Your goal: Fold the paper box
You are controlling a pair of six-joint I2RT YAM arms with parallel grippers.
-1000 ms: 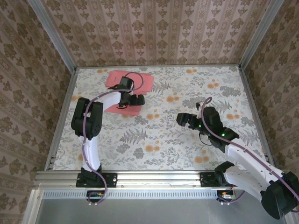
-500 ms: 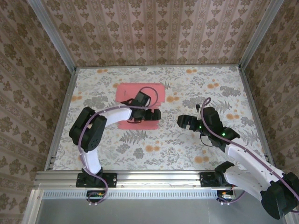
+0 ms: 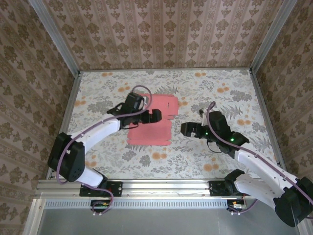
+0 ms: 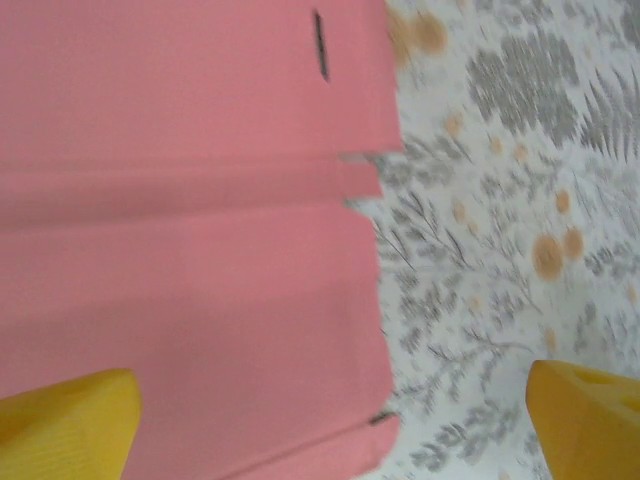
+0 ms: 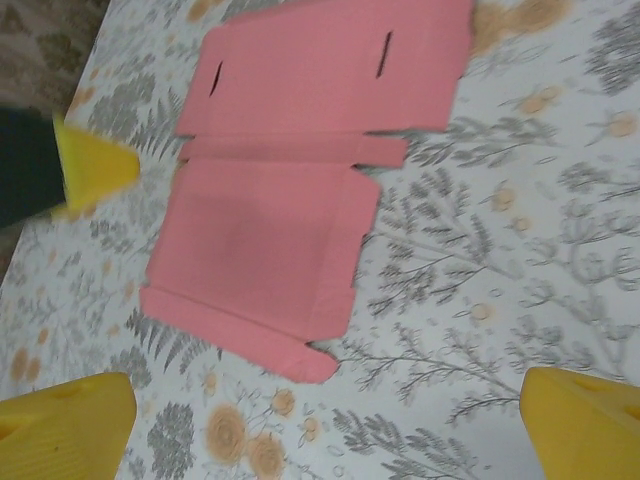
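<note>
The paper box [image 3: 151, 131] lies flat and unfolded in the middle of the table, pink side up, with two slots near its far edge. In the left wrist view the paper box [image 4: 190, 200] covers the left part, and my left gripper [image 4: 330, 430] is open above its right edge with nothing gripped. From above, my left gripper [image 3: 154, 116] hovers over the card's upper half. My right gripper [image 3: 188, 129] stands open just right of the card. In the right wrist view the paper box [image 5: 270, 230] lies ahead of my right gripper [image 5: 325, 430], its tabbed corner nearest.
The floral table [image 3: 220, 88] is fenced by wallpapered walls [image 3: 161, 34] on three sides. A metal rail [image 3: 161, 186] runs along the near edge. One yellow left fingertip [image 5: 95, 165] shows beside the card's left edge.
The pink card slid from the back left towards the middle of the table, the left gripper travelling with it as the arm stretched out. The right gripper edged slightly left.
</note>
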